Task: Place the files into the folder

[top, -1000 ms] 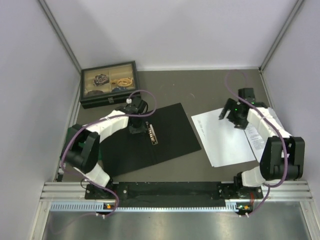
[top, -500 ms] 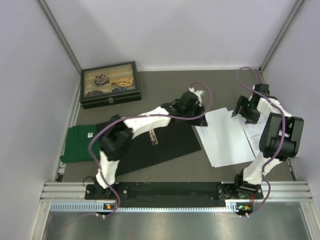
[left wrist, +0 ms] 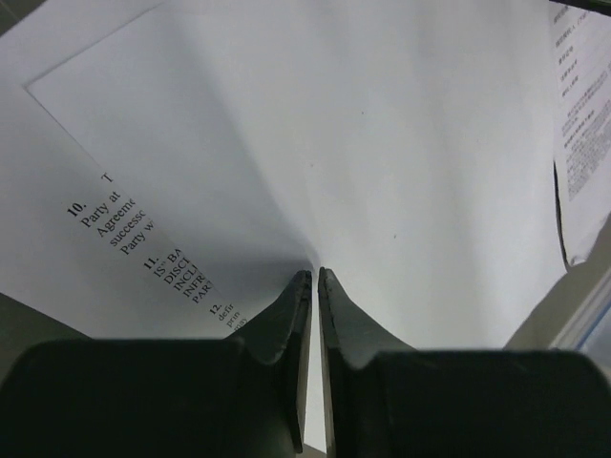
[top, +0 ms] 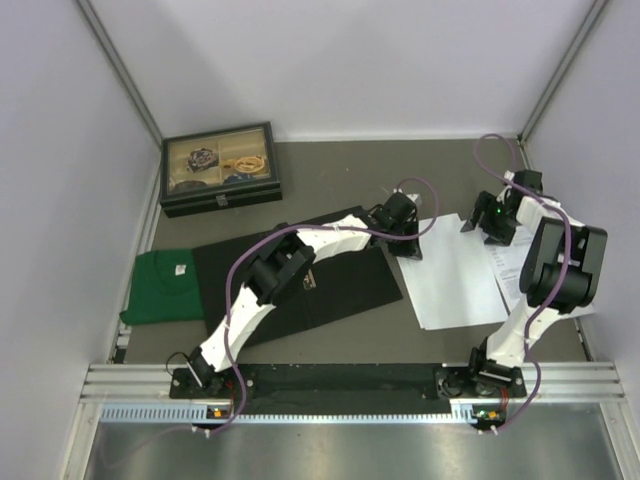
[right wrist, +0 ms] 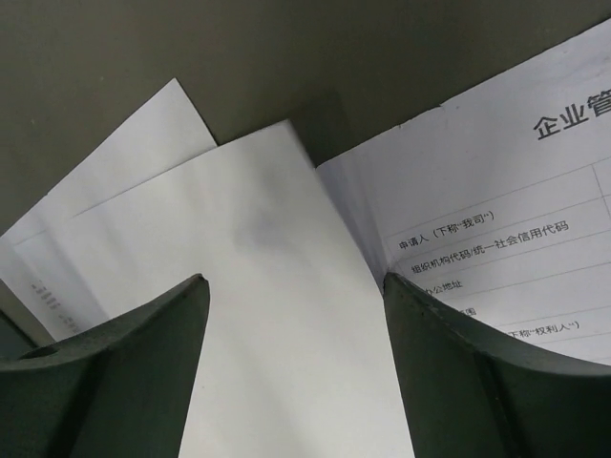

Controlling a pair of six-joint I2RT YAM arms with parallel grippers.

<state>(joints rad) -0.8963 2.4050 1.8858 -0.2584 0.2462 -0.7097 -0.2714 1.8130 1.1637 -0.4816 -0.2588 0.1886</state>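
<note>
The files (top: 455, 285) lie as a loose stack of white sheets at the right of the table. The folder (top: 350, 285) lies open, black inside up, to their left. My left arm reaches across the folder. My left gripper (top: 405, 243) sits at the stack's left edge. In the left wrist view it (left wrist: 314, 272) is shut on a white sheet (left wrist: 382, 143), which puckers up at the fingertips; a printed sheet (left wrist: 134, 229) lies under it. My right gripper (top: 487, 228) hovers open at the stack's far corner. In the right wrist view it (right wrist: 294, 279) straddles a blank sheet (right wrist: 267, 239), next to a sheet printed in Chinese (right wrist: 496, 219).
A green cloth (top: 160, 285) lies left of the folder. A black glass-lidded box (top: 220, 168) stands at the back left. Grey walls close in the table on three sides, the right one close to my right arm.
My left arm has swung right from the folder's clip to the stack's left edge, and its jaws have closed on a sheet. My right gripper has moved back and right, narrowing slightly.
</note>
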